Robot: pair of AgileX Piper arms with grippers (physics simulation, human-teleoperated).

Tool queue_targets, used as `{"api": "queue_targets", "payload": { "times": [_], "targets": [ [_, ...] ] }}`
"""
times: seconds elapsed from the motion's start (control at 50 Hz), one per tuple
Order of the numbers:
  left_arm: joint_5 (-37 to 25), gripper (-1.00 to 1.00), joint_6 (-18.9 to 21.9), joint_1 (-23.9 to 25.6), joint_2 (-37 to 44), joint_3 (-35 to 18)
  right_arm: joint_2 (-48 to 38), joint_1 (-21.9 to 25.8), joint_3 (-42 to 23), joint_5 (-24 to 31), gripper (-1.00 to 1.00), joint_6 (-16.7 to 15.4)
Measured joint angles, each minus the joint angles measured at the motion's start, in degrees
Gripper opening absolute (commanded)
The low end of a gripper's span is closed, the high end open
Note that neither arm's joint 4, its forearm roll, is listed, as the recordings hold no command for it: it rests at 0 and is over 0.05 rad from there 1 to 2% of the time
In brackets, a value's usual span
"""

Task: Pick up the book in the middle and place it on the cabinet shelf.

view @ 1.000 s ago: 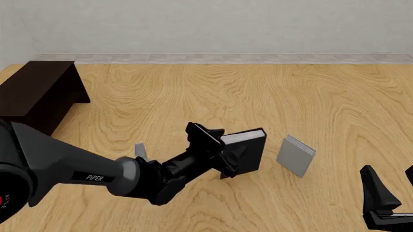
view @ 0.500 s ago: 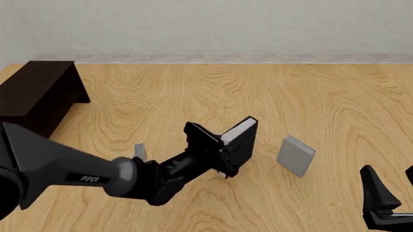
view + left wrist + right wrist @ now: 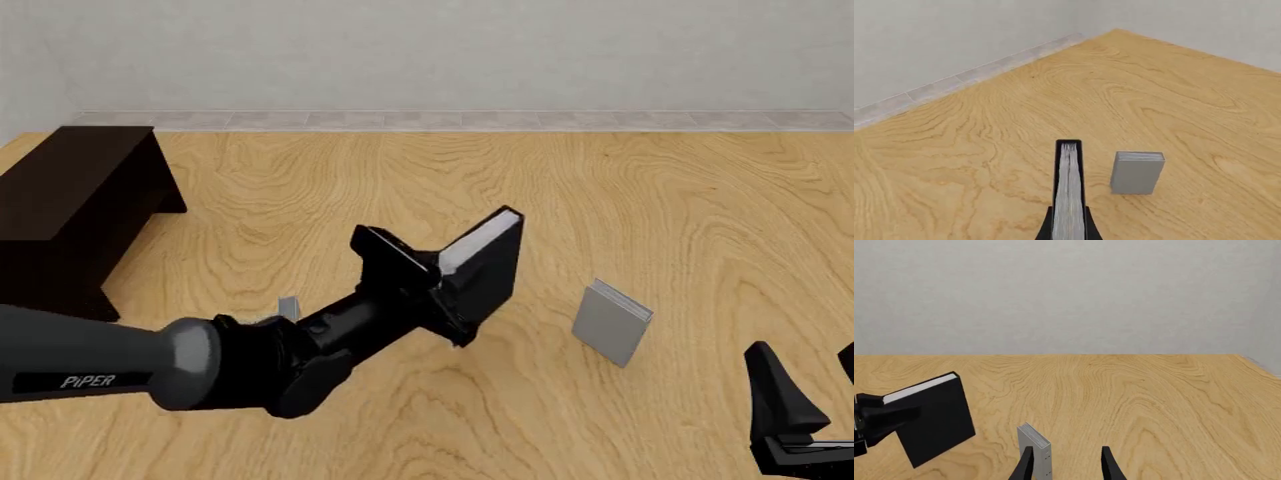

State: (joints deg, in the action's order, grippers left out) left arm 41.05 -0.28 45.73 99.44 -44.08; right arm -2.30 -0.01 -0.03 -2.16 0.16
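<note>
We have the black book clamped in the left end effector, lifted off the desk and tilted, well right of the cabinet. To carry it well, we should raise it above the cabinet's flat top before swinging left, keeping the grip firm. The small grey book stands further right of the cabinet. Our right end effector hangs open, idle.

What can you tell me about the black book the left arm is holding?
The black book is a thick hardcover with white page edges, closed. The left gripper clamps it from both sides, holding it tilted and lifted clear of the wooden table, left of the grey book. Nothing else touches it.
</note>
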Motion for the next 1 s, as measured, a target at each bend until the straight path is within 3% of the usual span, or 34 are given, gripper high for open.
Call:
{"api": "queue_targets", "payload": {
  "times": [0.52,1.0],
  "targets": [
    [-3.77,-1.00,7.05,-8.83,-10.01,-0.57,0.00,0.00,0.00,0.00,1.00,0.00],
    [-4.29,-1.00,13.68,-18.24,-13.83,-2.36,0.00,0.00,0.00,0.00,1.00,0.00]
  ]
}}
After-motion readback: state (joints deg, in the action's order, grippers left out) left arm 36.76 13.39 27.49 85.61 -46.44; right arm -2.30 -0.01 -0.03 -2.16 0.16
